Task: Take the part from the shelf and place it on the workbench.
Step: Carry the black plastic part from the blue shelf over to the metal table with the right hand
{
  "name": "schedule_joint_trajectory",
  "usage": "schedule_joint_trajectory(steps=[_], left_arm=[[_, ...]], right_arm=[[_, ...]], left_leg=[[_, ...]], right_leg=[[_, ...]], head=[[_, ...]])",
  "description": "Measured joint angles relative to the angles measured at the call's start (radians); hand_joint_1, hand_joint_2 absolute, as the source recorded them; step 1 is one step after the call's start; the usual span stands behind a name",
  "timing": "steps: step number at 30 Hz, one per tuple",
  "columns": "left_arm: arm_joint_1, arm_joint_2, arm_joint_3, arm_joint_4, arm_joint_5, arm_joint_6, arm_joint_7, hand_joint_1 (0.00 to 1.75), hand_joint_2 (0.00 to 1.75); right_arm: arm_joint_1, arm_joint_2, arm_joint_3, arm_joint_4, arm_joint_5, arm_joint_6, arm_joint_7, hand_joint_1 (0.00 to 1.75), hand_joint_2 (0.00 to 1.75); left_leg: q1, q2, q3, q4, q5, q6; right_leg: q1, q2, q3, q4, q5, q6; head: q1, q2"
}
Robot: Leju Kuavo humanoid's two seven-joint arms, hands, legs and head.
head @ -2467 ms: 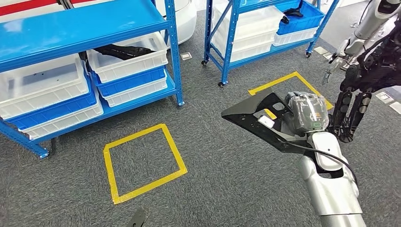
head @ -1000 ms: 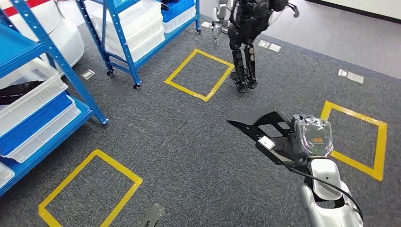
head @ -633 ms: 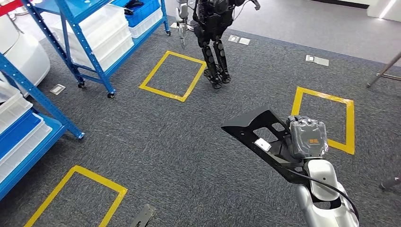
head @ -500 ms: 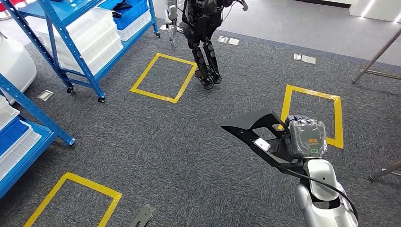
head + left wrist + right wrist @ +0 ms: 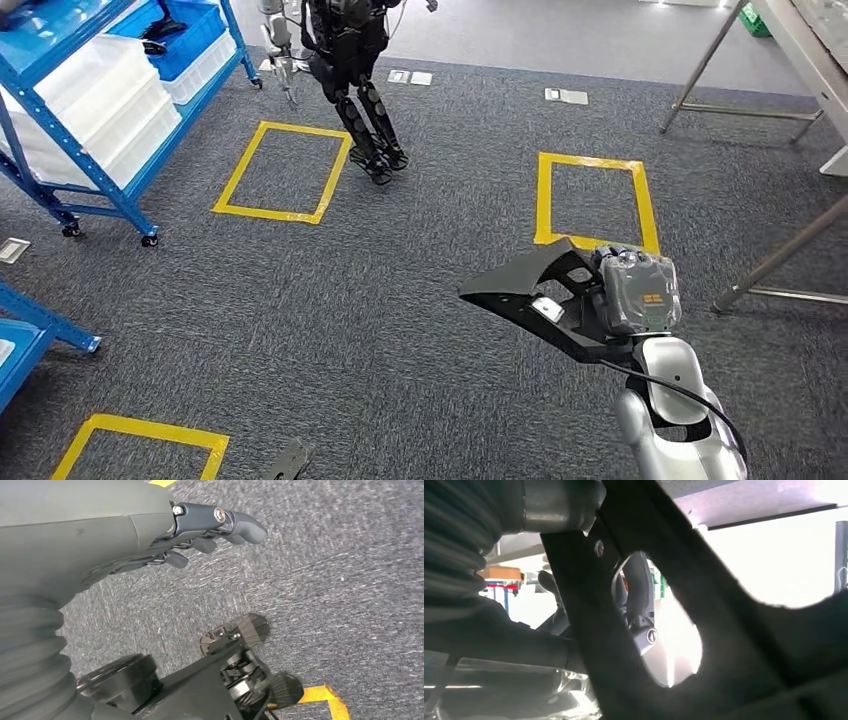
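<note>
1. On my head view the right hand sits in the lower right of the frame, raised above the carpet and grasping the part, a flat black angular panel with cut-outs.
2. The part juts from the hand toward the frame's centre, tilted, with its pointed end to the left and a small white tag on its upper face. It is in the air over the grey carpet, touching nothing but the hand.
3. In the right wrist view I see the part close up as a dark silhouette crossing the frame, with a dark finger visible through one of its openings, so the grasp is confirmed there too.
4. My left hand shows in the left wrist view, upper left of that frame, hanging over the carpet. Its fingers are loosely bent and apart, with nothing between them: released.
5. A yellow taped square lies on the floor just above the right hand in the head view; another yellow square lies at upper left.
6. A second dark humanoid robot stands at the top of the head view, its feet just right of that upper-left square.
7. A blue shelf rack with white bins fills the upper left corner.
8. Metal table legs slant in at the right edge, and a light tabletop edge shows in the upper right corner.
</note>
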State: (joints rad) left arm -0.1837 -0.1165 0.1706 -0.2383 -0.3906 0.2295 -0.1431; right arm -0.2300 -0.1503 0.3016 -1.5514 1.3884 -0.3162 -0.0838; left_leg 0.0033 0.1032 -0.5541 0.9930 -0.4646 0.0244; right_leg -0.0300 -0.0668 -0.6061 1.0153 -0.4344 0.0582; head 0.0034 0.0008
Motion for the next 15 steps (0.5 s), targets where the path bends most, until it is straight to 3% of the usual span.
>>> schedule_joint_trajectory(steps=[3, 5, 7, 9, 10, 11, 12, 13, 15], left_arm=[[-0.003, 0.007, 0.008, 0.0, 0.003, -0.001, 0.001, 0.0, 1.75], [-0.005, 0.01, 0.012, 0.0, 0.005, -0.001, 0.001, 0.0, 1.75], [-0.002, 0.015, 0.018, 0.002, 0.011, -0.003, 0.002, 0.0, 1.75], [0.004, 0.022, 0.024, 0.004, 0.016, -0.007, 0.003, 0.0, 1.75], [0.007, 0.026, 0.027, 0.005, 0.016, -0.009, 0.003, 0.0, 1.75], [0.008, 0.029, 0.03, 0.005, 0.017, -0.01, 0.003, 0.0, 1.75], [0.008, 0.032, 0.032, 0.006, 0.017, -0.011, 0.003, 0.0, 1.75], [0.008, 0.036, 0.035, 0.006, 0.017, -0.011, 0.003, 0.0, 1.75], [0.008, 0.044, 0.038, 0.006, 0.017, -0.011, 0.003, 0.0, 1.75]], right_arm=[[-0.006, 0.004, 0.003, 0.003, -0.002, -0.001, -0.006, 1.57, 1.75], [-0.01, 0.009, 0.004, 0.003, -0.002, -0.001, -0.008, 1.57, 1.75], [-0.016, 0.015, 0.005, 0.005, -0.002, -0.001, -0.009, 1.57, 1.75], [-0.018, 0.019, 0.005, 0.006, -0.002, -0.001, -0.01, 1.57, 1.75], [-0.018, 0.021, 0.006, 0.007, -0.002, -0.001, -0.01, 1.57, 1.75], [-0.018, 0.022, 0.006, 0.008, -0.002, -0.001, -0.01, 1.57, 1.75], [-0.019, 0.022, 0.006, 0.008, -0.002, -0.001, -0.01, 1.57, 1.75], [-0.02, 0.023, 0.006, 0.008, -0.002, -0.001, -0.01, 1.57, 1.75], [-0.025, 0.025, 0.006, 0.009, -0.002, -0.001, -0.01, 1.57, 1.75]], left_leg=[[0.006, 0.02, 0.005, 0.002, -0.007, -0.019], [0.015, -0.023, -0.01, 0.045, -0.042, -0.028], [0.017, -0.083, -0.067, 0.171, -0.113, -0.029], [0.016, -0.103, -0.129, 0.291, -0.155, -0.025], [0.016, -0.105, -0.14, 0.304, -0.148, -0.02], [0.015, -0.109, -0.131, 0.278, -0.121, -0.014], [0.014, -0.119, -0.107, 0.22, -0.083, -0.006], [0.012, -0.145, -0.077, 0.151, -0.047, 0.003], [0.009, -0.191, -0.029, 0.047, -0.007, 0.016]], right_leg=[[0.005, 0.031, -0.004, -0.006, 0.003, -0.024], [0.001, 0.054, -0.003, -0.007, 0.006, -0.04], [0.005, 0.078, -0.003, -0.008, 0.008, -0.053], [0.014, 0.106, -0.004, -0.007, 0.01, -0.06], [0.018, 0.121, -0.004, -0.007, 0.011, -0.061], [0.021, 0.135, -0.004, -0.007, 0.012, -0.063], [0.023, 0.15, -0.004, -0.007, 0.013, -0.063], [0.023, 0.163, -0.004, -0.007, 0.014, -0.063], [0.023, 0.188, -0.008, -0.006, 0.017, -0.059]], head=[[-0.002, 0.0], [-0.005, 0.0], [-0.007, 0.0], [-0.007, 0.0], [-0.007, 0.0], [-0.007, 0.0], [-0.007, 0.0], [-0.007, 0.0], [-0.007, 0.0]])
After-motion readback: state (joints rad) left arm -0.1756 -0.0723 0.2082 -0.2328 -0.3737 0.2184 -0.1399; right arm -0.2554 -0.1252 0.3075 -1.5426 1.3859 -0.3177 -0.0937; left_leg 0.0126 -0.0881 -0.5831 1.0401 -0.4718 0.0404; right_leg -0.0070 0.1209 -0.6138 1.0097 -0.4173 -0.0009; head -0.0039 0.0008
